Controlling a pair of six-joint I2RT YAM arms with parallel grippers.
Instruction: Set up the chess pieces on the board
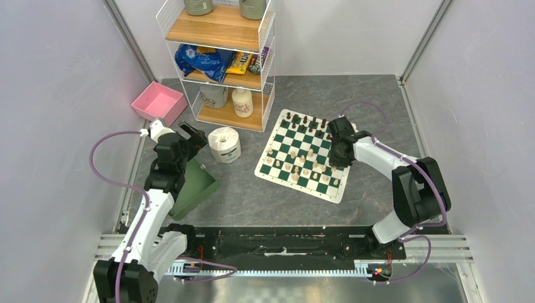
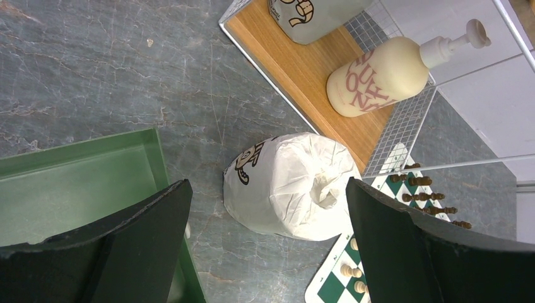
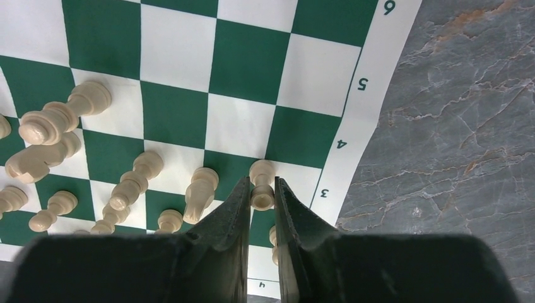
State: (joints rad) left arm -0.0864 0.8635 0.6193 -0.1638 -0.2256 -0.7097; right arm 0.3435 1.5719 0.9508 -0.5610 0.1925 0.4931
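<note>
The green and white board [image 1: 263, 170] lies right of centre. Dark chess pieces [image 1: 306, 120] line its far edge, and cream ones [image 1: 295, 168] stand over its near half. My right gripper [image 1: 341, 158] hangs over the board's right side. In the right wrist view the board [image 3: 246, 63] fills most of the frame, and the right gripper [image 3: 262, 184] is shut on the head of an upright cream pawn [image 3: 262, 197] near the numbered border. Other cream pieces [image 3: 135, 180] stand to its left. My left gripper [image 2: 268, 187] is open and empty, above the floor between the bin and the roll.
A wrapped toilet roll [image 1: 224, 144] stands left of the board. A green bin [image 1: 192, 186] sits under the left arm, with a pink bin [image 1: 158, 102] behind it. A wire shelf [image 1: 217, 63] at the back holds a pump bottle [image 2: 378, 76] and snacks.
</note>
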